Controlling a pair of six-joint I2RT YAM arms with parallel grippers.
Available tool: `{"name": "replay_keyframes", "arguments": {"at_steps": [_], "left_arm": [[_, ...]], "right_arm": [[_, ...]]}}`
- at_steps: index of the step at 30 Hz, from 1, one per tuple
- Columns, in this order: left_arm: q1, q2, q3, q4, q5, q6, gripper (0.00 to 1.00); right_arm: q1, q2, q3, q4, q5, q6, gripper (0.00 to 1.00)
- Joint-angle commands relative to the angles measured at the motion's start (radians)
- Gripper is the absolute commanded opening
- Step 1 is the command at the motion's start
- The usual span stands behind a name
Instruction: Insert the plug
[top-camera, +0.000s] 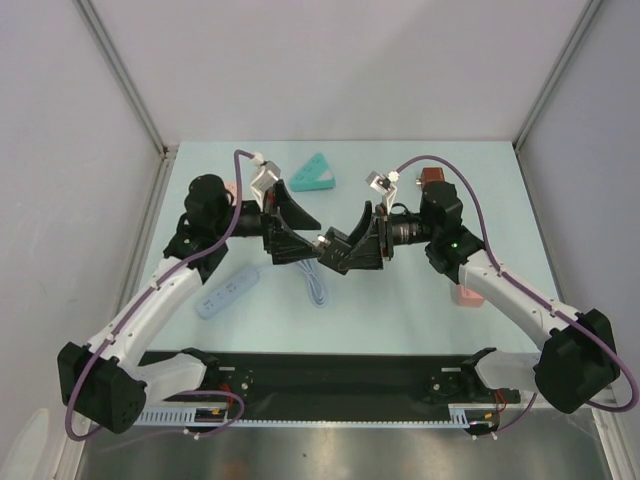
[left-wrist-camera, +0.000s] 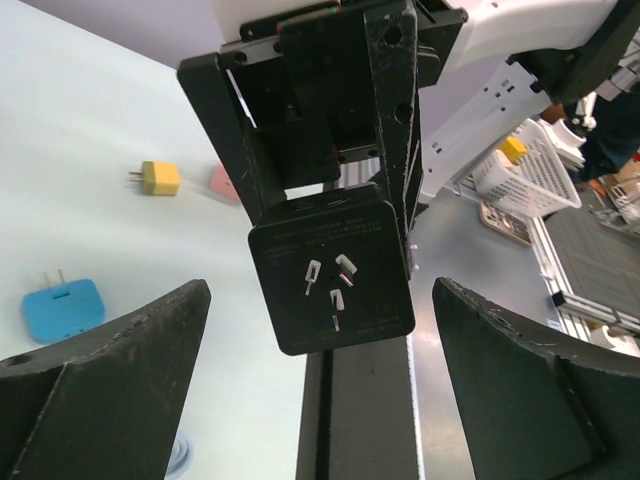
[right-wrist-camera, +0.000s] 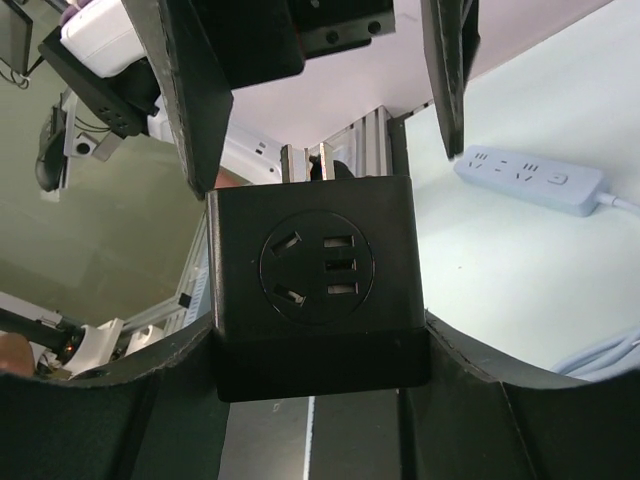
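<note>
The plug is a black cube, and my right gripper is shut on it above the middle of the table. In the right wrist view its socket face looks at the camera, with my right gripper pressing both sides. In the left wrist view the plug shows three metal prongs. My left gripper stands open wide at the plug, and neither of its fingers touches it. My left gripper faces the right one. The light blue power strip lies flat on the table left of centre, also seen as the power strip.
A white cable coils below the grippers. A teal power strip lies at the back, a pink block beside the right arm. The left wrist view shows a yellow plug and a blue plug on the table.
</note>
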Motion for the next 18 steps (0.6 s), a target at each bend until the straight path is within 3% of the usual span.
{"name": "replay_keyframes", "arguments": {"at_steps": [1,11,14,17,18], "left_arm": [[-0.034,0.01,0.048,0.005,0.059,0.048,1.0],[-0.1,0.054,0.025,0.039,0.04,-0.02,0.98],[-0.115,0.074,0.017,0.062,0.04,-0.057,0.9],[-0.126,0.091,0.014,0.066,0.05,-0.081,0.73],[-0.126,0.091,0.013,0.069,0.049,-0.09,0.62]], "right_arm": [[0.007,-0.007,0.029,0.076,-0.039,0.039,0.0],[0.029,0.029,0.038,0.081,-0.014,0.049,0.0],[0.036,0.042,0.041,0.073,-0.007,0.044,0.0],[0.036,0.042,0.043,0.064,0.006,0.035,0.0],[0.036,0.04,0.043,0.059,0.01,0.029,0.0]]}}
